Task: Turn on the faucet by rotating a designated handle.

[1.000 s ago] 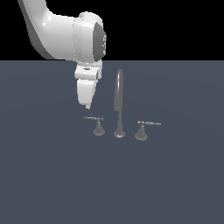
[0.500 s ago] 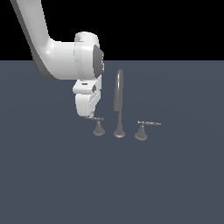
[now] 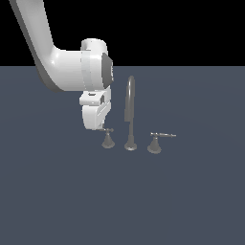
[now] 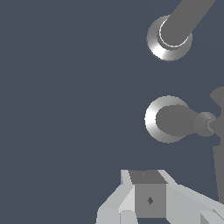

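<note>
The faucet (image 3: 130, 115) stands in the middle of the exterior view, an arched grey spout with a lever tap on each side. The handle (image 3: 108, 139) is the smaller, dimmer tap on the exterior view's left. My gripper (image 3: 99, 127) hangs just to its left at lever height and covers the lever's outer end. I cannot tell whether they touch. In the wrist view the handle's cone base (image 4: 168, 119) and the spout's round base (image 4: 168, 41) lie beyond my gripper (image 4: 148, 197). Its fingers show no gap and hold nothing.
The brighter twin handle (image 3: 154, 143) sits on the exterior view's right of the spout, its lever pointing right. Everything rests on a flat dark grey surface (image 3: 122, 201). My white arm (image 3: 62, 67) reaches down from the upper left.
The arm has come down and shifted slightly toward the left handle. My gripper has dropped from above the handle to the level of its lever.
</note>
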`<move>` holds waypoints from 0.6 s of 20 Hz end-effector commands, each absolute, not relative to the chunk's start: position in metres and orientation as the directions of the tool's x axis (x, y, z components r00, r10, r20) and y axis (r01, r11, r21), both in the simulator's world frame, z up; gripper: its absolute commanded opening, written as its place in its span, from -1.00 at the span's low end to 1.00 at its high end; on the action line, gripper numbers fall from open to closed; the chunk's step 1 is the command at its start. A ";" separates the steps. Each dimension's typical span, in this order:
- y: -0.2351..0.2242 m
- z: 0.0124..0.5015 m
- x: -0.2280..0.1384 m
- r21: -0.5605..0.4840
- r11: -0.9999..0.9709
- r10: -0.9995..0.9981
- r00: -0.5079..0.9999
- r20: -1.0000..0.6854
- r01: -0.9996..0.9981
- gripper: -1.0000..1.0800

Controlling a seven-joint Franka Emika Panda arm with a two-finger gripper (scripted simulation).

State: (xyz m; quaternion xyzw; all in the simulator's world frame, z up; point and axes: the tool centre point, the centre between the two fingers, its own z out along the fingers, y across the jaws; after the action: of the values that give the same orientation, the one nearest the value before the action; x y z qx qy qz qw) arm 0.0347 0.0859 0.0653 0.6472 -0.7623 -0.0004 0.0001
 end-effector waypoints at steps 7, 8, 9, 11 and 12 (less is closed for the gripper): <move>0.102 0.065 0.012 0.000 0.162 -0.987 -0.162 0.000 -0.987 -1.00; 0.104 0.065 0.009 0.000 0.162 -0.987 -0.162 0.000 -0.987 -1.00; 0.106 0.065 0.006 0.000 0.162 -0.987 -0.162 0.000 -0.987 -1.00; 0.108 0.065 0.003 0.000 0.163 -0.987 -0.163 0.000 -0.987 -1.00; 0.106 0.067 0.011 -0.013 0.163 -0.987 -0.163 -0.001 -0.987 -1.00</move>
State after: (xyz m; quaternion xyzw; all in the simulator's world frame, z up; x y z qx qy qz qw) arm 0.0134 0.1014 0.0690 0.6443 -0.7648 0.0061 -0.0064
